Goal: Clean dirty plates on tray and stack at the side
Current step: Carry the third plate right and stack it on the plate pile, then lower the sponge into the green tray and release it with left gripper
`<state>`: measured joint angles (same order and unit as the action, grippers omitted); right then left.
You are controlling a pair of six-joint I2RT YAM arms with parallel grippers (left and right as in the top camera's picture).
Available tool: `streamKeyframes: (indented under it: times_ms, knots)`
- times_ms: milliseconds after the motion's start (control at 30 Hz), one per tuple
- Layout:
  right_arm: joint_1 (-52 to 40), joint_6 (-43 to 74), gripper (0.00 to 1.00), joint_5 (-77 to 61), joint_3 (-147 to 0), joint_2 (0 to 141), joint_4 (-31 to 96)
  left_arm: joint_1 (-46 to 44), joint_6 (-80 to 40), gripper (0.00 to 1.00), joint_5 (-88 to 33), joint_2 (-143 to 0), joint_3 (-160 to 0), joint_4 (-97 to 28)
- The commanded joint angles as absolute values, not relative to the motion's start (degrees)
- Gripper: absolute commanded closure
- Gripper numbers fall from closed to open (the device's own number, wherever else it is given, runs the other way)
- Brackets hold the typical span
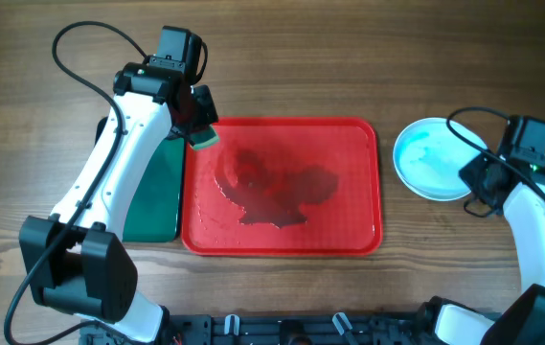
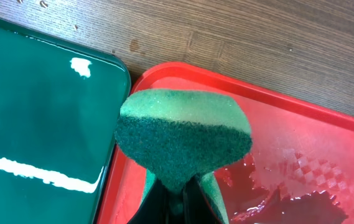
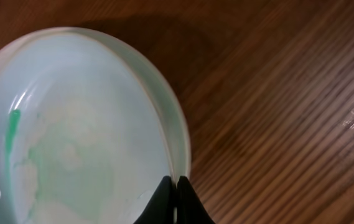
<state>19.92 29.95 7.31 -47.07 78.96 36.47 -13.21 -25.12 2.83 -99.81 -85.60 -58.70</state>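
The red tray [image 1: 353, 153] lies mid-table with a dark puddle of water and no plate on it. My left gripper [image 1: 195, 117] is shut on a green sponge [image 1: 204, 136] and holds it over the tray's far-left corner. In the left wrist view the sponge [image 2: 183, 134] bulges out of the fingers [image 2: 177, 202] above the tray rim [image 2: 276, 99]. A white plate [image 1: 428, 159] with a teal smear is tilted up over another plate right of the tray. My right gripper [image 1: 475, 178] is shut on its near-right rim. In the right wrist view the fingers [image 3: 175, 182] pinch the rim of the plate [image 3: 71, 143]. I cannot tell how many plates lie under it.
A smaller dark green tray [image 1: 157, 196] lies against the red tray's left side and also shows in the left wrist view [image 2: 40, 112]. Cables trail from both arms. Bare wooden table [image 3: 288, 93] surrounds the plate.
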Motion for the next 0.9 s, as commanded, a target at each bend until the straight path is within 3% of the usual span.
streamKeyframes:
  times_ms: [0,33,67,100,200,433,633,733,800,867]
  knots:
    - [22.06,29.89,0.96,6.35,-45.63,78.54,34.28,-12.99,-24.18,0.96,1.98,-100.31,-86.26,-58.50]
    - [22.04,28.58,0.84,4.95,-45.63,78.54,33.61,-12.99,-24.18,0.96,1.98,-100.31,-86.26,-58.50]
    - [22.02,26.72,0.61,2.46,-45.63,78.54,32.95,-12.99,-24.18,0.96,1.98,-100.31,-86.26,-58.50]
    - [22.02,26.20,0.46,-0.25,-45.65,78.52,32.42,-12.99,-24.14,0.96,2.00,-100.31,-86.26,-58.57]
    - [21.12,19.55,0.25,-14.90,-49.06,78.46,33.61,-11.55,-22.68,0.96,5.41,-98.91,-86.28,-61.65]
    - [7.07,14.35,0.15,-16.29,-54.06,78.43,38.15,-2.33,-18.57,0.96,10.37,-98.41,-85.80,-72.69]
    - [-4.69,14.98,0.08,-8.25,-54.06,78.43,38.11,5.17,-15.51,0.96,7.09,-98.41,-73.19,-59.57]
    - [-5.21,14.98,0.06,-8.25,-54.06,78.43,38.13,5.43,-15.16,0.88,5.58,-98.41,-67.61,-52.60]
    - [-5.21,15.00,0.06,-8.27,-54.04,78.43,38.26,5.43,-15.18,0.69,5.61,-98.43,-64.55,-48.47]
    - [-5.21,14.98,0.06,-8.27,-54.06,78.43,38.44,5.43,-15.22,0.32,5.61,-98.43,-63.75,-46.89]
